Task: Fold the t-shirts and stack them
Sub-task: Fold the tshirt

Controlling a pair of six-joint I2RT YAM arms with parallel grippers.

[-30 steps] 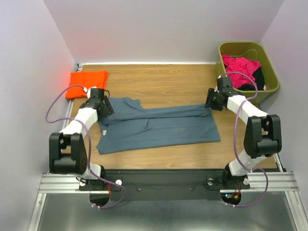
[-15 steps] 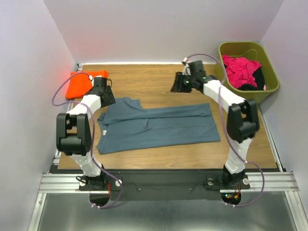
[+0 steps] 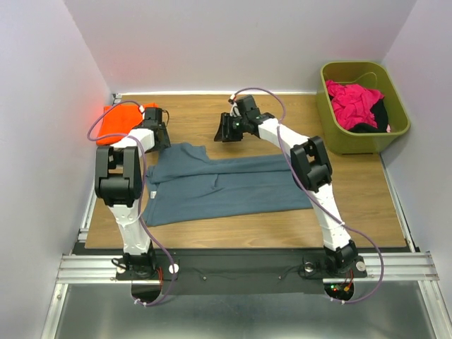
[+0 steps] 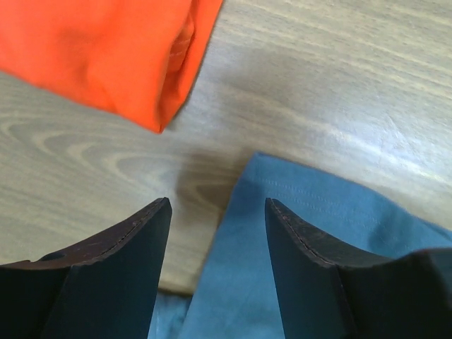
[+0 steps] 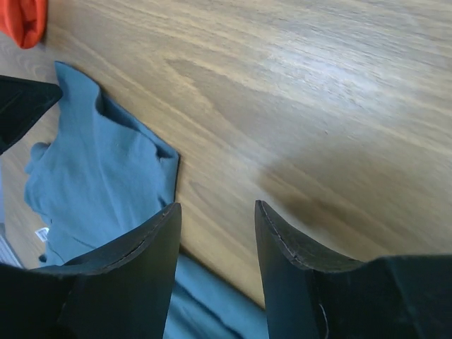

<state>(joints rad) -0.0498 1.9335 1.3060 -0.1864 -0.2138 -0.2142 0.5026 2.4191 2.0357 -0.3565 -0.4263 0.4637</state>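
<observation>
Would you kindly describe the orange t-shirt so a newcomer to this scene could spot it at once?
Start at the wooden table and look to its far left corner, beside the left gripper. The orange t-shirt lies there folded small; unlike the blue-grey t-shirt spread mid-table, it is vivid and compact.

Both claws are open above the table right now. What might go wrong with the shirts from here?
1. The left claw hangs open over a corner of the blue shirt, near the orange shirt. A slightly off grab might snag the orange one and spoil its fold.
2. The right claw is over bare table beside the blue shirt. Closing there would likely catch nothing, or only one layer, so the fold could slip open.
</observation>
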